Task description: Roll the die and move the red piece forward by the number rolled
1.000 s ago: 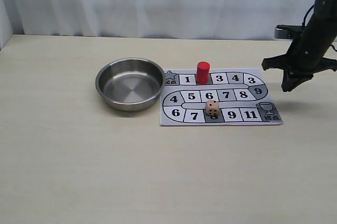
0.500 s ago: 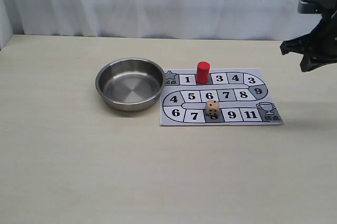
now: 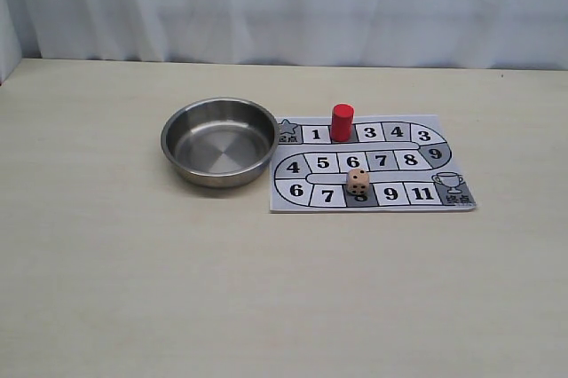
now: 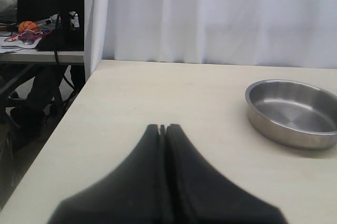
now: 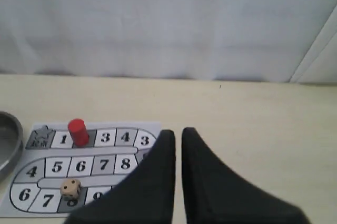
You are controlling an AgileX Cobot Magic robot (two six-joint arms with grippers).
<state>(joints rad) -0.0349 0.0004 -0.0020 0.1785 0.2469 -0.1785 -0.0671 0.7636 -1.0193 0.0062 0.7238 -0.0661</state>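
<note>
The red piece (image 3: 342, 122) stands upright on the square between 1 and 3 of the paper game board (image 3: 422, 192). The tan die (image 3: 358, 182) rests on the board's front row, between squares 7 and 9. Neither gripper shows in the exterior view. In the right wrist view, my right gripper (image 5: 178, 132) hovers beyond the board's right end, its fingers a narrow gap apart with nothing between them; the red piece (image 5: 78, 131) and die (image 5: 71, 188) lie well off to one side. My left gripper (image 4: 162, 127) is shut and empty over bare table.
An empty steel bowl (image 3: 169, 134) sits just left of the board, and its wall (image 4: 274, 132) shows in the left wrist view. A white curtain runs behind the table. The table's left edge (image 4: 73, 103) drops off beside the left gripper.
The right arm has risen and pulled away to the right, leaving the exterior view. The die, red piece and bowl have not moved.
</note>
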